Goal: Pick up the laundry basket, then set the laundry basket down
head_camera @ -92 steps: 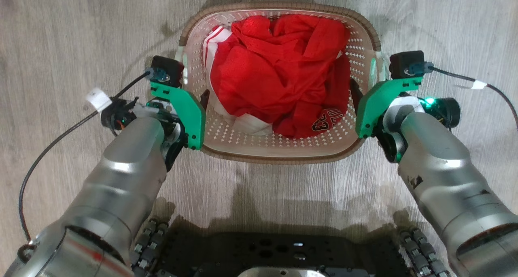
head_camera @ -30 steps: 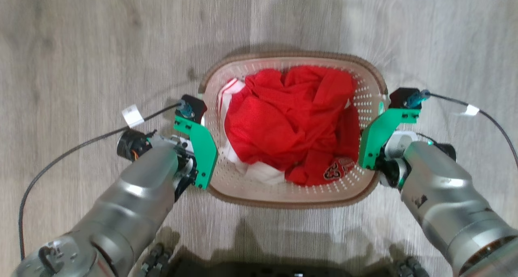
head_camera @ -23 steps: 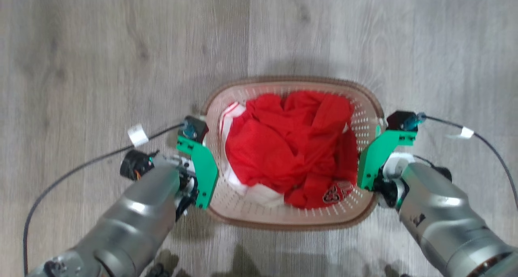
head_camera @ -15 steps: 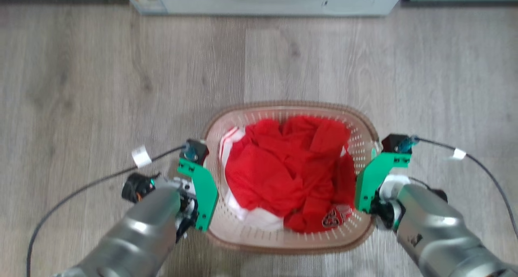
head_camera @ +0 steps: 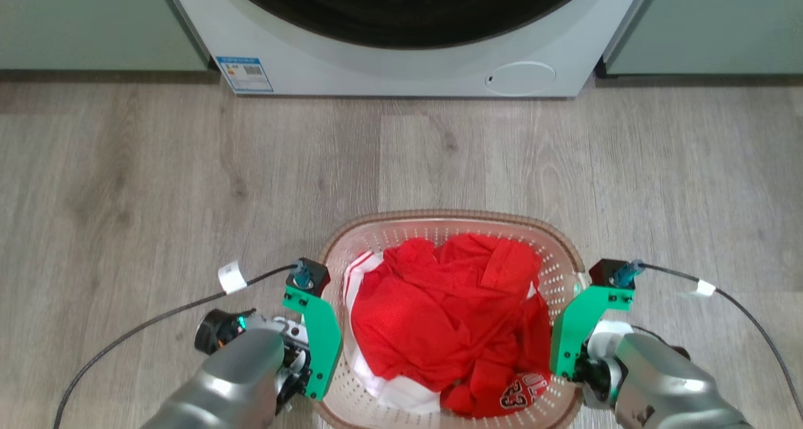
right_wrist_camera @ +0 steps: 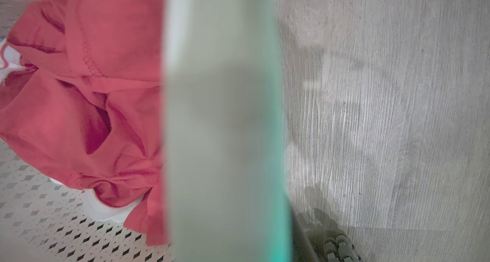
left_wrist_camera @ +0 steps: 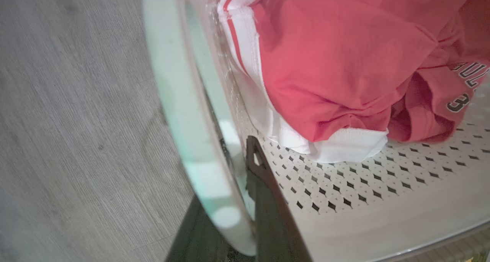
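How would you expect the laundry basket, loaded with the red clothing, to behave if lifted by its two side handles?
The laundry basket probably stays stiff: its perforated plastic wall holds shape. It is likely light, since only soft red clothing fills it. Gripped at opposite handles, tipping seems unlikely.

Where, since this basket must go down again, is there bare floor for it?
The broad strip of wooden floor between the washer and the far rim of the laundry basket is bare across its width. It is crowded at the basket's two sides, where the arms and their black cables run.
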